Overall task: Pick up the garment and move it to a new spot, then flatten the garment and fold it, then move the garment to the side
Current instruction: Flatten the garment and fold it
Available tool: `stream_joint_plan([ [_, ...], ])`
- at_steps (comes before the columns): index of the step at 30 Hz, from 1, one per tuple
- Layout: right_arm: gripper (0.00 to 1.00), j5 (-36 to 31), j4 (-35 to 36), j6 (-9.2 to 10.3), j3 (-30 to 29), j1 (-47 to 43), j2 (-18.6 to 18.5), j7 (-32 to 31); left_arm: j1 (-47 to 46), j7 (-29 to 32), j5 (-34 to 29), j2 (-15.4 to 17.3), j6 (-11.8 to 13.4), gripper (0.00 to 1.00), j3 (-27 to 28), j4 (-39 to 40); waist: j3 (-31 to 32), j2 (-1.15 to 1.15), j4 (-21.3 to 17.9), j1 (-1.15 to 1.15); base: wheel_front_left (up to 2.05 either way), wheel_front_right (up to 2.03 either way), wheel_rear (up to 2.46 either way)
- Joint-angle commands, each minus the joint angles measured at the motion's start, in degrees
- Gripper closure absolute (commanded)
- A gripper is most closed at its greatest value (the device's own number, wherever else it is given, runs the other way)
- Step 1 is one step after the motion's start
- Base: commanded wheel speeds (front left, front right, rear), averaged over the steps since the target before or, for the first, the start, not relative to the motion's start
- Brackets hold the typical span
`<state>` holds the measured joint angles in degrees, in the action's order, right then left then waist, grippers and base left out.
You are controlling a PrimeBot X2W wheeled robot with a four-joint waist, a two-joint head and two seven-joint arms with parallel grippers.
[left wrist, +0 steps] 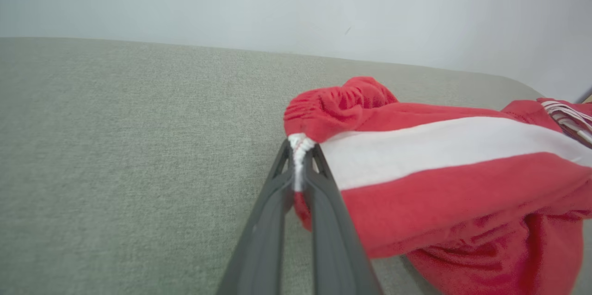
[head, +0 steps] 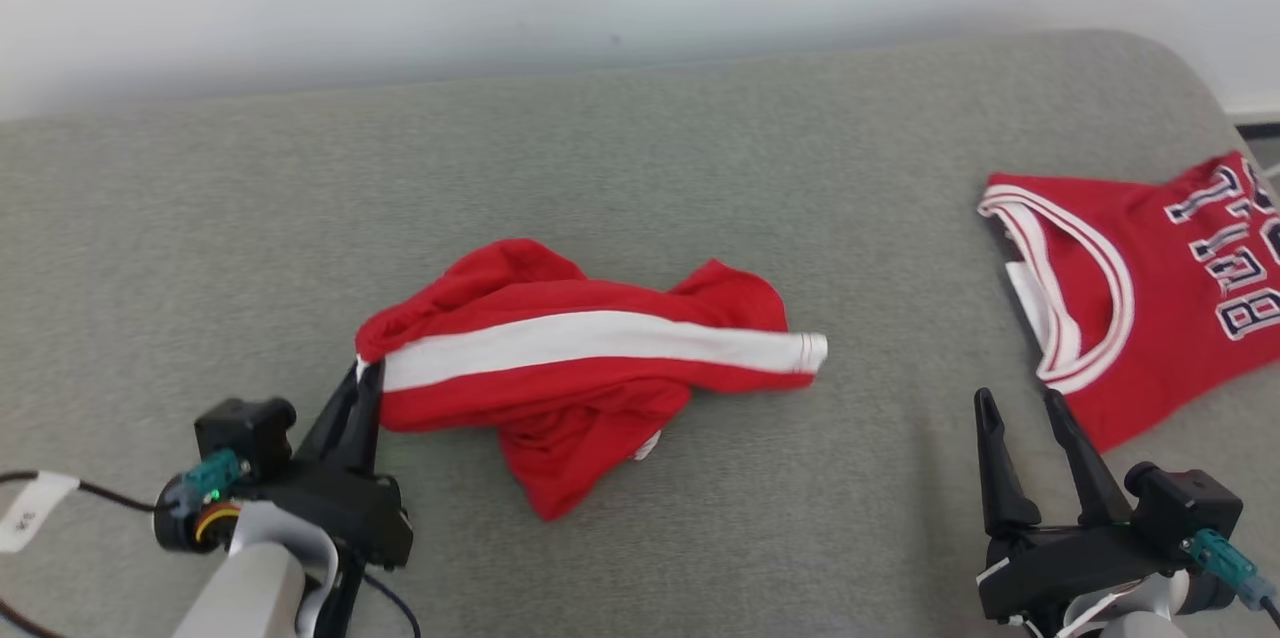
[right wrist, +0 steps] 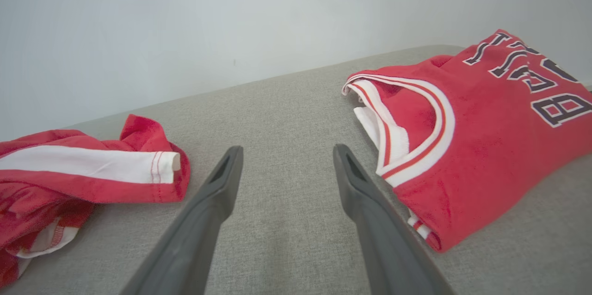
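My left hand (head: 368, 370) grips the garment (head: 600, 368) at its waistband corner; right hand (head: 1018, 405) stands open. I judge it soft, limp.

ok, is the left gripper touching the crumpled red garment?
Touching. The left wrist view shows the left gripper with its jaws shut on the white stripe end of the crumpled red garment, cloth pinched between them.

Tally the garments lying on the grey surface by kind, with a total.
crumpled red garment with a white stripe: 1
red jersey with lettering: 1
Total: 2
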<state>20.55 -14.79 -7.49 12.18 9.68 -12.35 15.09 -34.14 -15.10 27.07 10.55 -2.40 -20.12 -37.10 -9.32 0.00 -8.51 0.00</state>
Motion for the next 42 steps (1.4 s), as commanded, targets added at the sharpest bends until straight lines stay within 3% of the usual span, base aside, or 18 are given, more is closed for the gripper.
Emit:
stream_joint_plan([
  [1, 0.0, -0.03, -0.05, 0.01, 0.22, -0.83, 0.19, 0.04, 2.16, -0.04, -1.17, -0.07, 0.27, 1.0, 1.07, 0.82, 2.16, 0.0, 3.41, 0.0, 0.0, 0.0, 0.0],
  [7, 0.0, 0.26, -0.87, 0.01, 0.94, -1.96, 0.87, 0.04, 9.68, -0.04, -6.08, -2.34, -2.24, 1.0, 4.7, 6.72, 3.67, 0.0, 7.42, 0.0, 0.0, 0.0, 0.0],
  [12, 0.0, 0.37, -1.83, 0.01, 2.02, -2.48, 1.18, 0.04, 14.16, -0.04, -8.11, -4.14, -4.32, 1.0, 5.41, 10.2, 5.7, 0.0, 7.99, 0.0, 0.0, 0.0, 0.0],
  [26, 0.0, 1.37, -2.8, 0.01, 4.21, -3.06, 1.62, 0.04, 18.09, -0.04, -7.57, -4.7, -5.04, 1.0, 3.3, 11.24, 9.58, 0.0, 7.42, 0.0, 0.0, 0.0, 0.0],
  [27, 0.0, 1.42, -2.84, 0.01, 4.47, -2.81, 1.68, 0.04, 17.92, -0.04, -7.44, -4.75, -5.04, 0.96, 3.47, 10.69, 9.6, 0.0, 7.48, 0.0, 0.0, 0.0, 0.0],
  [29, 0.0, 1.48, -2.98, 0.01, 4.88, -2.37, 1.83, 0.04, 17.7, -0.04, -7.34, -4.79, -5.05, 0.15, 3.76, 9.92, 9.49, 0.0, 7.58, 0.0, 0.0, 0.0, 0.0],
  [30, 0.0, 1.5, -3.06, 0.01, 4.98, -2.17, 1.87, 0.04, 17.66, -0.04, -7.09, -4.84, -5.05, 0.0, 3.93, 9.59, 9.42, 0.0, 7.62, 0.0, 0.0, 0.0, 0.0],
  [42, 0.0, 2.1, -3.72, 0.01, 4.77, -2.75, 1.94, 0.04, 20.84, -0.04, -7.93, -5.79, -5.06, 0.0, 8.11, 10.26, 10.69, 0.0, 7.92, 0.0, 0.0, 0.0, 0.0],
])
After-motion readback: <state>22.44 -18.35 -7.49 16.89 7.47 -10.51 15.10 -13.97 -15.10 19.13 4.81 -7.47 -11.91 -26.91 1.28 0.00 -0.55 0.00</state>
